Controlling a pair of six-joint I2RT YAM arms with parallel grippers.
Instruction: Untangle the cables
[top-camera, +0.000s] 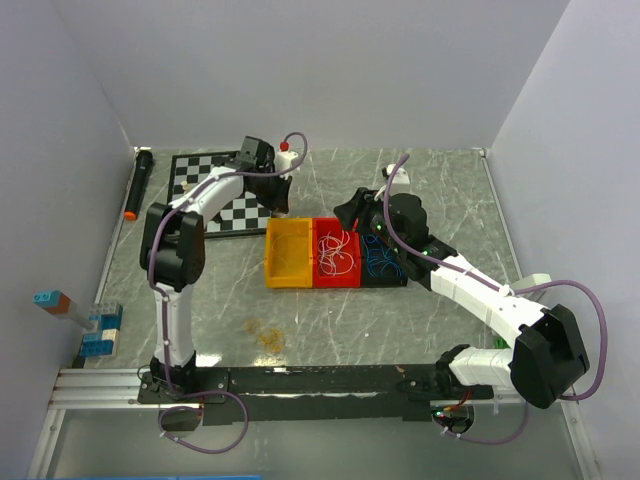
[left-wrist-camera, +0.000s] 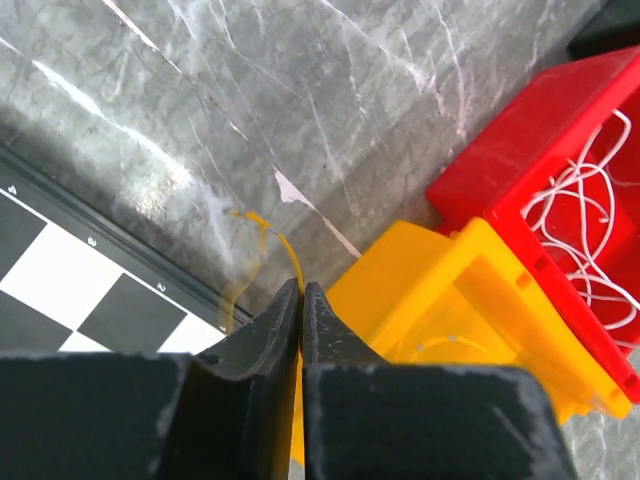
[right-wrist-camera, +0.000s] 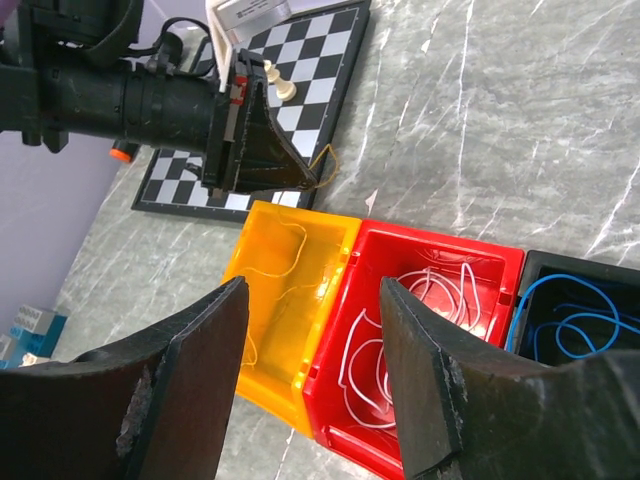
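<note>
Left gripper (left-wrist-camera: 301, 289) on forward-looped yellow cable (left-wrist-camera: 270, 222)

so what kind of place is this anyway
Probably a robot lab test cell: a left arm and right arm bolted at a table edge, plain white walls boxing it in, and practice props like coloured bins, a chessboard and toy blocks.
</note>
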